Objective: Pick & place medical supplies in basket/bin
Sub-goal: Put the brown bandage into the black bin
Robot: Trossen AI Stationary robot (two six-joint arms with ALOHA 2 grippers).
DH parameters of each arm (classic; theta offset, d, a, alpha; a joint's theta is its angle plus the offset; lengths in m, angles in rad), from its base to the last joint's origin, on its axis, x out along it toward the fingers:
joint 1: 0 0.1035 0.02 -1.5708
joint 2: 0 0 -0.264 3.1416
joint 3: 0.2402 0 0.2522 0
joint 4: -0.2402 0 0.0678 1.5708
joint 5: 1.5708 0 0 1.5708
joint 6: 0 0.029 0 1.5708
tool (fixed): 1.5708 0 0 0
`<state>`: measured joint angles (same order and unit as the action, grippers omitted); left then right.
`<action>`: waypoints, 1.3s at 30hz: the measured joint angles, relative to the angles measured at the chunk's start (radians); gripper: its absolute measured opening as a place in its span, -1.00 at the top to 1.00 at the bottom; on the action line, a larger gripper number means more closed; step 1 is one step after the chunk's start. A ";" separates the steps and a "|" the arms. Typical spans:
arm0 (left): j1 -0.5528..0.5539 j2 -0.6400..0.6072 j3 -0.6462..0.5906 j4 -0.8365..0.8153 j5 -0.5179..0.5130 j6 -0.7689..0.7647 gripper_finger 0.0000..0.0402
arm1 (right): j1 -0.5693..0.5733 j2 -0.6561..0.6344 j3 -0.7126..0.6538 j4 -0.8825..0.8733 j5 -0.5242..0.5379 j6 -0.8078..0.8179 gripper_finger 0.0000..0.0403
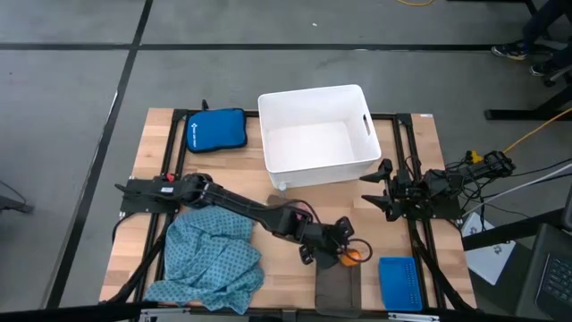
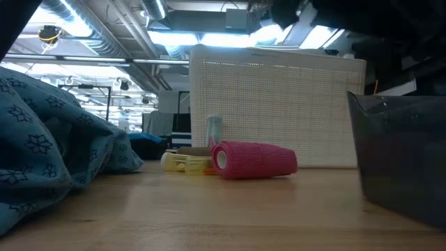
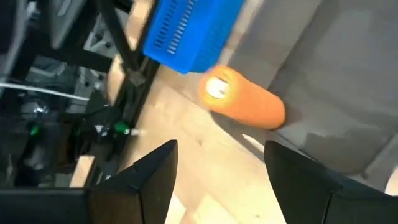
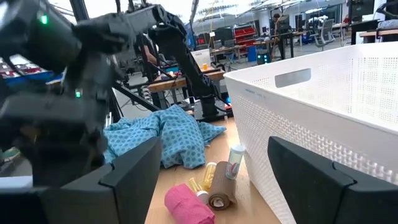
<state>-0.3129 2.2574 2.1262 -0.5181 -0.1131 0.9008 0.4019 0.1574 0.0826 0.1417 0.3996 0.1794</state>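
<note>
While reaching across the front of the desk (image 1: 147,161), moving with the left gripper (image 1: 344,243) well above the orange roll (image 1: 350,256), jaws spread apart and gripping nothing. Lying free between and beyond the two dark fingers (image 3: 143,177), that orange roll (image 3: 245,102), resting at the edge of the dark-grey tray (image 1: 338,284) and touching no finger. Sitting just beside the tray, toward the right front corner, the small blue ribbed basket (image 1: 399,283).

Waiting at the right edge of the desk, near the tub's corner, the right gripper (image 1: 382,190), jaws standing wide and holding nothing.

Occupying the far middle of the desk, the white tub (image 1: 317,137), with nothing showing inside from above. Lying just in front of the tub's near wall, a cluster of small supplies: the pink roll (image 2: 254,160) on its side, a tan roll (image 4: 221,194) just beside it, a yellowish tube (image 2: 185,163) and a small white vial (image 4: 234,163) standing close against the tub.

Spreading in a crumpled heap over the left front corner, the teal dotted cloth (image 1: 213,259), well apart from the tub. Resting beside the tub's left wall at the far side, the royal-blue zip pouch (image 1: 216,131).
</note>
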 joint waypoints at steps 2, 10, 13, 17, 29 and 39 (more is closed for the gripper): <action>0.000 -0.021 0.000 -0.049 -0.041 -0.037 -0.18 | 0.000 0.000 0.000 -0.004 0.000 0.005 -0.48; 0.051 -0.074 0.000 -0.369 -0.130 -0.254 -0.17 | 0.001 0.000 0.000 -0.010 -0.009 0.023 -0.48; 0.092 -0.072 -0.010 -0.523 -0.130 -0.368 -0.17 | 0.001 0.000 0.000 -0.009 -0.017 0.023 -0.48; 0.151 -0.073 -0.116 -0.560 -0.078 -0.493 -0.18 | 0.001 0.000 0.000 -0.009 -0.018 0.023 -0.48; 0.211 -0.071 -0.314 -0.431 0.073 -0.707 -0.17 | 0.001 0.000 0.000 -0.009 -0.017 0.026 -0.48; 0.208 -0.071 -0.279 -0.445 -0.008 -0.659 -0.17 | 0.001 0.000 0.000 -0.009 -0.015 0.041 -0.48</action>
<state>-0.1048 2.1864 1.8469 -0.9634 -0.1207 0.2418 0.4030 0.1577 0.0826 0.1322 0.3847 0.2207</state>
